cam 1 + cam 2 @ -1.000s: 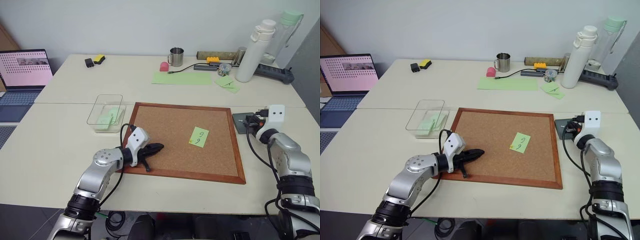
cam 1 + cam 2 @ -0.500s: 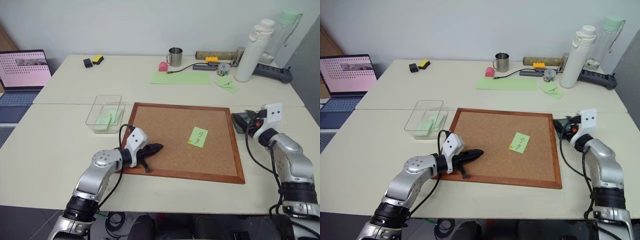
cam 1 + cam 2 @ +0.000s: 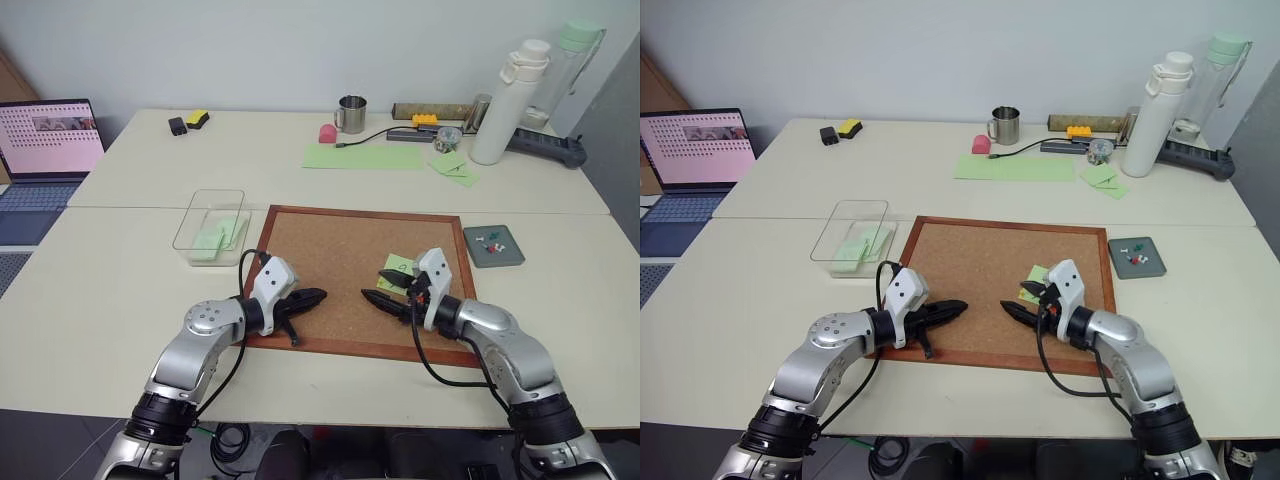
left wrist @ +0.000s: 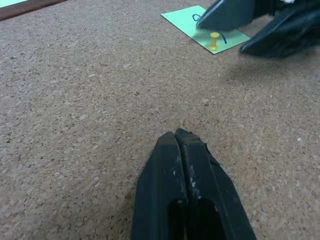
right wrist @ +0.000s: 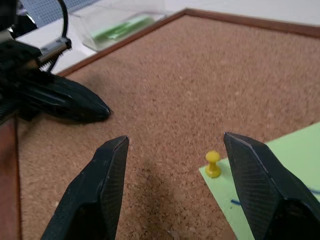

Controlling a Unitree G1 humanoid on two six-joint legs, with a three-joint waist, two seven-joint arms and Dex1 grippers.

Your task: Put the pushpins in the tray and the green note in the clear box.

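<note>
The green note (image 3: 399,264) lies on the corkboard (image 3: 330,250), pinned at its near corner by a yellow pushpin (image 5: 213,164). My right gripper (image 3: 379,288) hovers open just in front of that pin, its fingers (image 5: 111,165) apart with nothing between them. My left gripper (image 3: 312,296) hovers shut and empty over the board's near left part, pointing toward the note (image 4: 202,24). The grey tray (image 3: 506,256) sits right of the board with a few small pushpins (image 3: 487,240) in it. The clear box (image 3: 196,208), left of the board, holds green paper.
At the back of the table stand a metal mug (image 3: 352,113), a long green sheet (image 3: 362,156), small green notes (image 3: 455,167), a white bottle (image 3: 507,100) and a power strip (image 3: 545,146). A laptop (image 3: 45,140) is open at the far left.
My right arm has swung left from the tray to the corkboard, beside the green note. The tray with pins in it now shows. The left arm has stayed still.
</note>
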